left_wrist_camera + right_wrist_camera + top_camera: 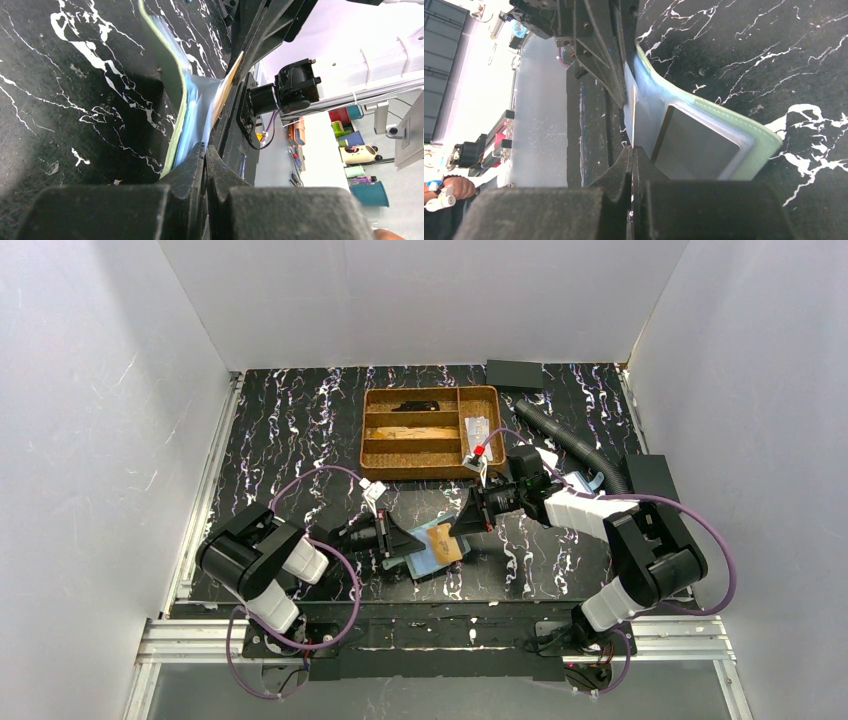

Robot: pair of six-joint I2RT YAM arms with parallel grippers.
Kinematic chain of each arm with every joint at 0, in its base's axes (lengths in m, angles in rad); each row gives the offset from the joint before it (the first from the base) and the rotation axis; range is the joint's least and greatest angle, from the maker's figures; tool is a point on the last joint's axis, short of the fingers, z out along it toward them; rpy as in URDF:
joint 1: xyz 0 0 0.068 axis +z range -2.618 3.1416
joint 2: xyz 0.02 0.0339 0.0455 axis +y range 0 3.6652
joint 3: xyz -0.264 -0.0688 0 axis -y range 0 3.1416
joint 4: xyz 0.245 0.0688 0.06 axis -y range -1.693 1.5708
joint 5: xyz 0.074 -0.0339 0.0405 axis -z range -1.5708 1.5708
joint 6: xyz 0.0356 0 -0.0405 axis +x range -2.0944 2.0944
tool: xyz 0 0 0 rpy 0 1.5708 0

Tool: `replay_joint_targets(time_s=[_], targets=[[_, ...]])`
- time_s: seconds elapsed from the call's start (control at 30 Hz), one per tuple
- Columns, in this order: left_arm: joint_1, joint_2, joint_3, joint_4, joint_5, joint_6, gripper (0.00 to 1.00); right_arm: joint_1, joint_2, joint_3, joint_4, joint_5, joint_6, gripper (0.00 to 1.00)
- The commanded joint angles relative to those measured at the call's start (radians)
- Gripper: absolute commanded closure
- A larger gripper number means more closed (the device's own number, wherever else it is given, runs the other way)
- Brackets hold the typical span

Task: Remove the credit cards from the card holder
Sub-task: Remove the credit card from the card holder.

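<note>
The teal-green card holder [425, 552] is held up off the black marbled table between my two grippers. In the left wrist view its green edge [173, 90] curves up, and my left gripper [205, 148] is shut on its near edge. My left gripper also shows in the top view [408, 547]. My right gripper [460, 527] is shut on the orange-gold card [447, 545], seen edge-on in the right wrist view [633, 112] just above the jaws [632, 149]. The dark blue card [694, 145] sits in a clear pocket of the holder [764, 145].
A brown wooden divided tray [432, 390] stands behind the holder, with small items in its right compartment. A black corrugated hose [570, 443] runs at the back right. A black box [514, 373] lies at the back, another [652, 476] at the right.
</note>
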Motion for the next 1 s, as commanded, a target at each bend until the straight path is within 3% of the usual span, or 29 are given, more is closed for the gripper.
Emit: replay_joint_targets(time_s=[0.0, 0.3, 0.53, 0.7, 0.83, 0.93, 0.97], targets=[[0.009, 0.005, -0.008, 0.014, 0.033, 0.022, 1.0, -0.007, 0.019, 0.041, -0.01, 0.001, -0.03, 0.99], [0.051, 0.055, -0.051, 0.007, -0.017, 0.006, 1.0, -0.025, -0.003, 0.057, -0.133, 0.151, -0.135, 0.99], [0.069, 0.129, -0.085, -0.049, -0.113, -0.031, 0.93, -0.059, -0.054, 0.028, -0.133, 0.199, -0.149, 0.99], [0.07, 0.049, -0.135, -0.104, -0.194, -0.064, 0.9, -0.064, -0.062, 0.037, -0.145, 0.193, -0.149, 0.99], [0.069, -0.153, -0.16, -0.31, -0.246, -0.035, 0.85, -0.069, -0.076, 0.053, -0.173, 0.175, -0.201, 0.99], [0.07, -0.37, -0.142, -0.584, -0.291, 0.016, 0.74, -0.07, -0.095, 0.084, -0.256, 0.172, -0.279, 0.99], [0.069, -0.442, -0.117, -0.741, -0.311, 0.046, 0.71, -0.07, -0.098, 0.1, -0.299, 0.181, -0.316, 0.99]])
